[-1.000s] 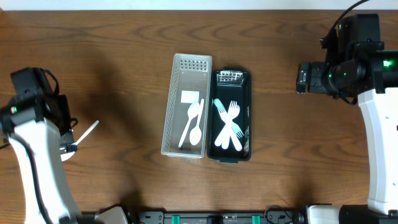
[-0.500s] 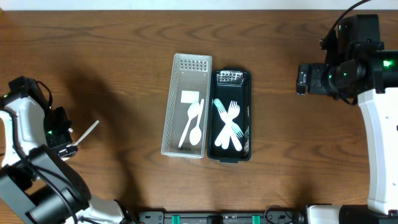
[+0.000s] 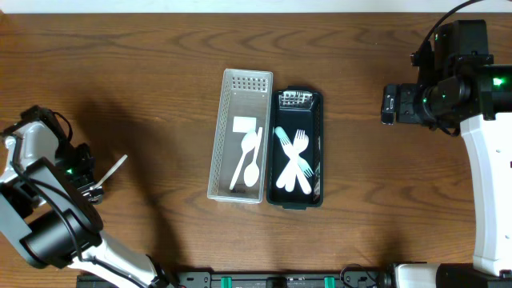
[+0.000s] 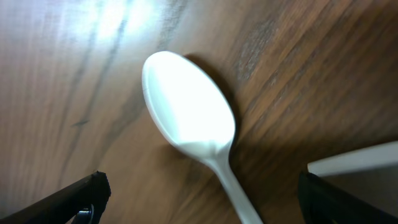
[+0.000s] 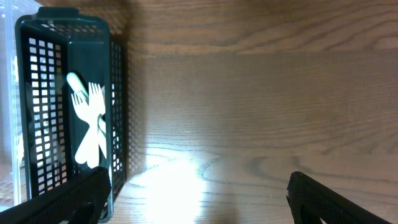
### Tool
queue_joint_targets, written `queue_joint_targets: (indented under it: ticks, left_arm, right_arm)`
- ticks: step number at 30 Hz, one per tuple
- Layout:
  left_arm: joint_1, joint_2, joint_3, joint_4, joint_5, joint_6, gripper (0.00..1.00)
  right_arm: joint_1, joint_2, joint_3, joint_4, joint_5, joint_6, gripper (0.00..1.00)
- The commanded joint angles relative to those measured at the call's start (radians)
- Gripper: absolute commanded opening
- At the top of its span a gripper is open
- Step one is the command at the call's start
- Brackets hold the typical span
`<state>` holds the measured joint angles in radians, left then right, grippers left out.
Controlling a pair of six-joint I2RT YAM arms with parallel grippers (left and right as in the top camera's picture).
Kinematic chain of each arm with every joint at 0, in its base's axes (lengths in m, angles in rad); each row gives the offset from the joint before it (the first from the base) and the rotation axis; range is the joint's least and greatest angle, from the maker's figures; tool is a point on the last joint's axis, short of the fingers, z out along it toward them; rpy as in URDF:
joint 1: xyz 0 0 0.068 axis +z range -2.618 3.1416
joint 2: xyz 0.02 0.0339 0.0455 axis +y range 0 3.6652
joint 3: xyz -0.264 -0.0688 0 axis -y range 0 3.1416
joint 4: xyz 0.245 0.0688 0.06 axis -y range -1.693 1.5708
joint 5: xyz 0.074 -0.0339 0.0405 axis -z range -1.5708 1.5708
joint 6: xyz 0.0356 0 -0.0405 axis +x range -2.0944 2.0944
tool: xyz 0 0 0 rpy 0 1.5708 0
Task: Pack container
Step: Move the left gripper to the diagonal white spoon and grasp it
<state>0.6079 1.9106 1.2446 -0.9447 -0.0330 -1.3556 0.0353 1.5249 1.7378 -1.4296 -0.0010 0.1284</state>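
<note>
A white plastic spoon (image 3: 114,169) lies on the wooden table at the far left. In the left wrist view its bowl (image 4: 188,113) faces up and its handle runs down between my fingers. My left gripper (image 3: 90,190) (image 4: 202,190) is open and straddles the handle without touching it. The white slotted container (image 3: 225,152) at the centre holds two white spoons (image 3: 248,156). The black container (image 3: 318,144) (image 5: 43,93) beside it holds white forks (image 3: 294,160) (image 5: 90,121). My right gripper (image 3: 387,104) (image 5: 199,193) is open and empty, to the right of the black container.
A white label (image 3: 244,124) lies in the white container. The two containers stand side by side, touching. Bare wooden table (image 3: 160,96) lies between the loose spoon and the containers.
My left arm has turned and its wrist has shifted slightly by the loose spoon. The spoon, the containers and the right arm have not moved.
</note>
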Motion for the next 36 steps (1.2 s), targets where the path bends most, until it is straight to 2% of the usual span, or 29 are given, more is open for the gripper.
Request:
queue_joint_targets:
  ticks: [1, 8, 21, 32, 36]
  left_arm:
    - [0.005, 0.035, -0.018, 0.007, -0.012, 0.02, 0.99]
    - [0.005, 0.061, -0.035, 0.106, -0.035, 0.129, 0.97]
    - [0.002, 0.063, -0.151, 0.234, -0.032, 0.129, 0.97]
    - [0.002, 0.063, -0.193, 0.259, 0.071, 0.161, 0.92]
    - [0.002, 0.063, -0.193, 0.277, 0.155, 0.217, 0.89]
  right_arm:
    - [-0.004, 0.0, -0.006, -0.005, -0.003, -0.011, 0.94]
    - [-0.004, 0.0, -0.006, -0.009, -0.003, -0.011, 0.94]
    - [-0.004, 0.0, -0.006, -0.006, -0.003, -0.011, 0.94]
    - [-0.004, 0.0, -0.006, -0.003, -0.003, -0.013, 0.94]
    - [-0.004, 0.0, -0.006, 0.0, -0.003, -0.014, 0.94]
